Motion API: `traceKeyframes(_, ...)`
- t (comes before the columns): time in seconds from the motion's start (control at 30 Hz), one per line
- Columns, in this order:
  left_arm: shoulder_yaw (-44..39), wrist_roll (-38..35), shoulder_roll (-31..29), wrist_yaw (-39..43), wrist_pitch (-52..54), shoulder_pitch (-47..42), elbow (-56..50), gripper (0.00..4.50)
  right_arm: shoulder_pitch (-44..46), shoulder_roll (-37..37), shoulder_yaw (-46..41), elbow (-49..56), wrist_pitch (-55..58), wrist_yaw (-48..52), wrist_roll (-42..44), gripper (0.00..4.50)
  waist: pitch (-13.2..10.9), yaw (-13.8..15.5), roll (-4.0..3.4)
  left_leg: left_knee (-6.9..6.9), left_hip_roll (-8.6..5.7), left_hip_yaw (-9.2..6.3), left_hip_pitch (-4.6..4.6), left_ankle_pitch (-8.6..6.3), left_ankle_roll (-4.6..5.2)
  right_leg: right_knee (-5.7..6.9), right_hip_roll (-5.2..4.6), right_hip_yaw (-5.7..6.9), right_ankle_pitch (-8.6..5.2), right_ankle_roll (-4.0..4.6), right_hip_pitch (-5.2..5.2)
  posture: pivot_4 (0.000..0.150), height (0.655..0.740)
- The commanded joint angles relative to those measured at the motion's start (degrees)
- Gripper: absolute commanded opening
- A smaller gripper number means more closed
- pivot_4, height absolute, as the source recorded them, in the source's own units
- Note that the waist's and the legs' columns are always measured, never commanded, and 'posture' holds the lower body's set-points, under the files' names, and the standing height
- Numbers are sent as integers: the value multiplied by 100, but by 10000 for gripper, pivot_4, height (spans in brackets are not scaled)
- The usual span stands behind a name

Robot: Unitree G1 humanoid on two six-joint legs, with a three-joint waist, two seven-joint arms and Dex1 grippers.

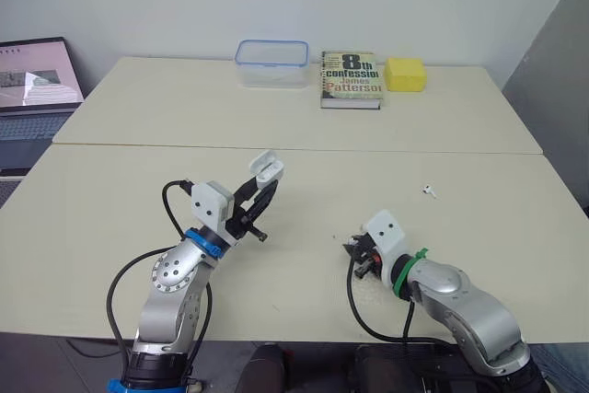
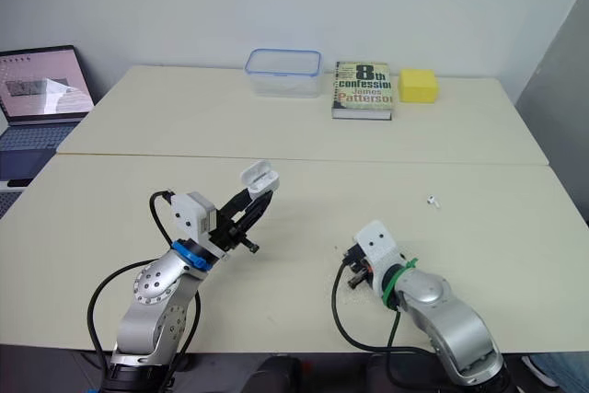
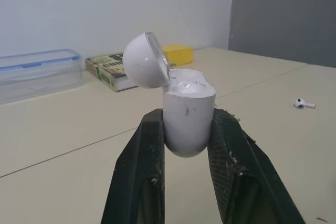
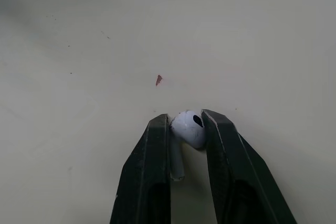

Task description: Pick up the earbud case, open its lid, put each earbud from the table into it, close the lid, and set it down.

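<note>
"Earbud case [image 3: 186, 116] first: where is it, and how will it handle?"

"It's pinched between the two fingers of my left gripper [image 3: 187, 125], up off the table [image 1: 304, 227]. The lower body sits in the grip, and the lid [image 3: 144, 59] is tipped back above the fingertips with the mouth facing up. I judge it light, hard and glossy, so slippery. The rounded shell could squirt out if I squeeze near the top. Low on the sides is the place to hold, leaving the hinge free."

"And the right?"

"My right gripper [image 4: 185, 124] is closed on one earbud [image 4: 190, 127], low over the table. The bulb is between the tips and the stem lies along one finger's inner face. By my reckoning it's tiny, smooth and nearly weightless, so it's easy to twist or flick away. The other earbud [image 1: 430, 191] lies on the table well apart from those jaws, off to their side."

"Any writing?"

"None I can read on the case or the buds. Far ahead of both jaws, a book [image 1: 351, 78] reads '8th confession, James Patterson'. The clear container [image 1: 271, 63] and the yellow block [image 1: 406, 73] on either side of it show no legible label."
</note>
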State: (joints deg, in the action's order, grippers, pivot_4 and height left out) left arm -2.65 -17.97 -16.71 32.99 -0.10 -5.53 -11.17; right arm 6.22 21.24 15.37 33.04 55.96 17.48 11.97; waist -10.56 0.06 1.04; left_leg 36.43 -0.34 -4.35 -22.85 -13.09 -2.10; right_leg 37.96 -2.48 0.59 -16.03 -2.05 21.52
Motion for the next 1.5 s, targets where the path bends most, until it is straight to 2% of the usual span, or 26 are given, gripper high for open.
traceKeyframes(0.03,6,-12,-21,-42,-27,-39,-256,7489,58,303,-211,101,164,273,123,5271,0,-1,0,0,0,0,0,0,0,0,0,-1,0,0,0,1500,7400)
traceKeyframes(0.13,19,0,-10,-45,-33,-16,-257,7489,344,1017,-278,196,-97,1230,484,5270,-1,-3,0,0,-2,2,-1,0,0,-3,-2,-2,-1,-1,0,1500,7400)
traceKeyframes(0.23,55,8,0,-31,-45,50,-306,7489,709,2228,-259,-13,-867,2584,573,5270,-3,-15,-2,-1,-4,5,-4,0,1,-6,-2,-2,-1,-3,3,1500,7400)
traceKeyframes(0.33,89,11,5,-23,-54,146,-381,7489,1017,3559,-119,-835,-2424,4141,179,5270,-5,-18,-2,-4,-4,14,-2,-1,1,-13,0,5,-9,-15,-1,1500,7400)
traceKeyframes(0.47,125,21,17,-69,-36,326,-538,7489,1297,4637,149,-2216,-4568,5717,-449,5269,-8,-17,-5,-9,0,22,-1,-1,1,-20,1,3,-7,-12,-1,1500,7400)
traceKeyframes(0.6,162,28,19,-127,-4,486,-698,7489,1526,4856,381,-3305,-6011,6398,-1069,5269,-8,-17,-4,-11,5,23,2,-1,1,-18,2,2,-4,-6,0,1500,7400)
traceKeyframes(0.7,160,24,-4,-142,7,569,-759,7489,1689,4777,531,-3827,-6613,6696,-1381,5269,-9,-24,-7,-11,7,29,6,0,1,-15,0,-6,-1,-2,-1,1500,7400)
traceKeyframes(1.0,96,33,-45,-127,1,541,-692,7489,1687,4517,511,-4050,-6630,6974,-1480,5268,-9,-11,-7,-8,5,25,11,0,-1,-16,-4,-6,5,9,-11,1500,7400)
traceKeyframes(1.23,93,42,-55,-110,-18,521,-642,7489,1605,4417,365,-3998,-6577,6800,-1511,27755,-7,-19,-4,-8,6,24,19,0,0,-15,-4,-10,6,10,-16,1500,7400)
traceKeyframes(1.4,91,59,-51,-110,-48,524,-608,7489,1496,4402,37,-3626,-6447,6731,-1218,44835,-7,-19,-4,-8,6,25,25,0,0,-13,-4,-15,6,11,-18,1500,7400)
traceKeyframes(1.5,93,65,-45,-120,-52,535,-615,7489,1404,4519,-300,-3227,-6069,6711,-968,45000,-11,-15,-11,-9,5,23,20,0,0,-11,-4,-15,7,11,-13,1500,7400)
